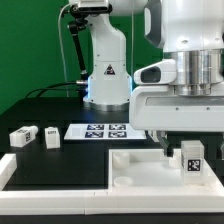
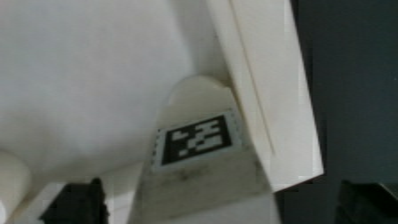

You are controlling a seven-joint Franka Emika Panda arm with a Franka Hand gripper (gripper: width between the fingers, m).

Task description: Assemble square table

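Note:
The white square table top [image 1: 128, 168] lies at the front of the table, with its raised rim [image 2: 267, 90] showing in the wrist view. My gripper [image 1: 180, 152] is over its right side in the exterior view. It is open around a white leg block [image 1: 191, 160] with a black-and-white tag [image 2: 199, 140], and the block stands on the top's inner surface, close to the rim. The dark fingers [image 2: 71, 205] flank the block. Two more tagged leg blocks [image 1: 22, 137] [image 1: 51, 136] lie on the black cloth at the exterior view's left. The fourth block is not visible.
The marker board [image 1: 103, 130] lies behind the table top. A long white border rail [image 1: 50, 172] runs along the front at the exterior view's left. The robot's white base [image 1: 105, 75] stands at the back, with cables beside it.

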